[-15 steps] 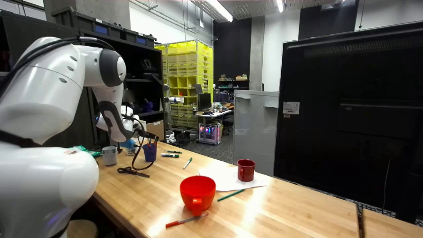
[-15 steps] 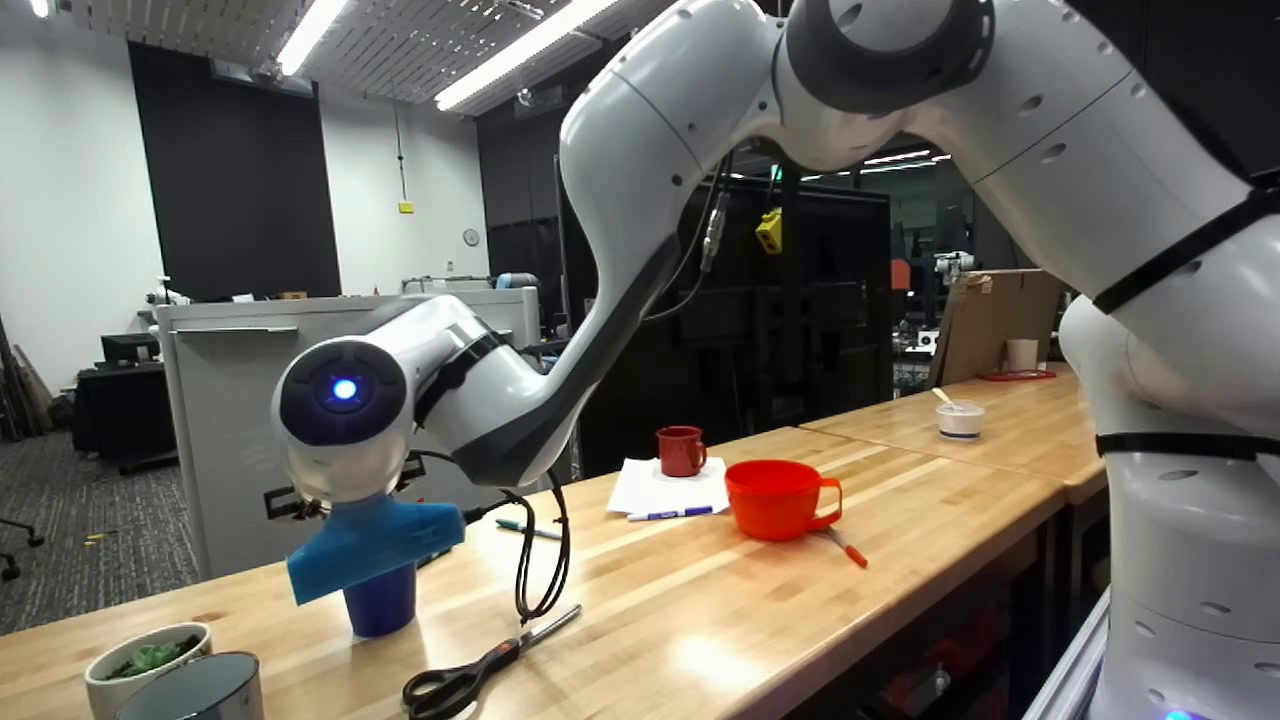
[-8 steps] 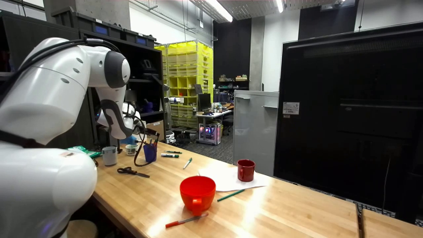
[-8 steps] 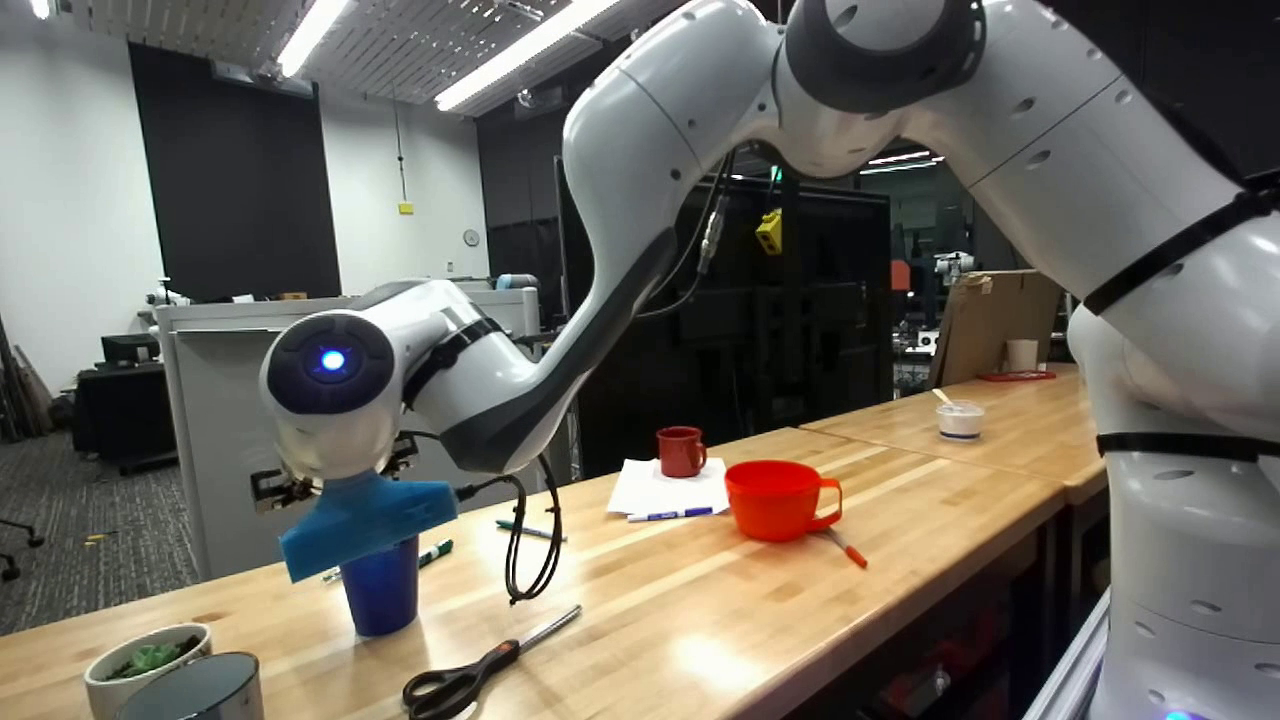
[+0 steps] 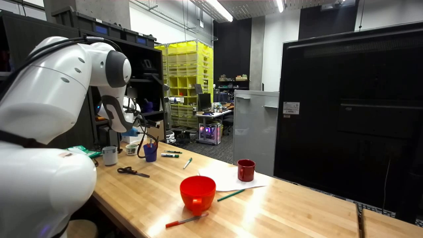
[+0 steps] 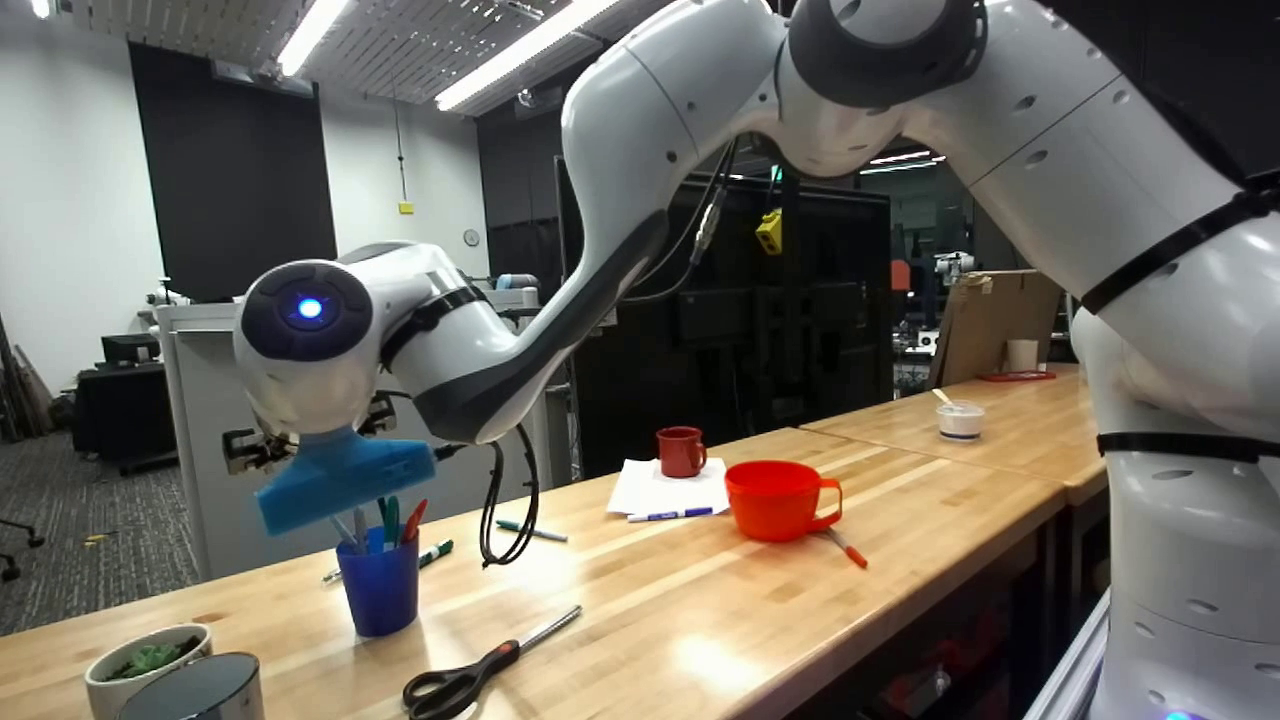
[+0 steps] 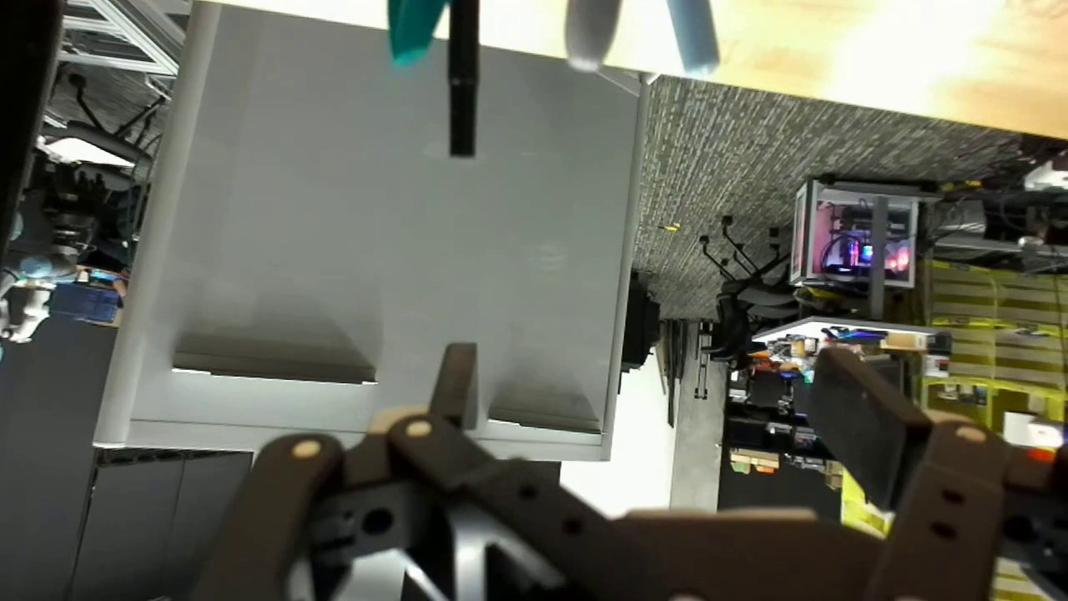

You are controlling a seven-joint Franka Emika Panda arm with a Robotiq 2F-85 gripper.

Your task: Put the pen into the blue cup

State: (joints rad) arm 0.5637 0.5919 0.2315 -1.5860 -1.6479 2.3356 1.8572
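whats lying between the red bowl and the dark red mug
A slim marker and part of the white paper, as seen in an exterior view.

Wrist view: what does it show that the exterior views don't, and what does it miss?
Only the wrist view: a clear look into the open gripper, which holds nothing.
Missing there but in both exterior views: the blue cup, scissors, red bowl and dark red cup.
Shared: table, grey cabinet and ends of pens, the black pen clearest in the wrist view.

In an exterior view, the cup (image 6: 380,597) at lower left holds pens (image 6: 391,520), scissors (image 6: 500,655) below right; at the wrist view's top, the pen (image 7: 463,92) stands among others.
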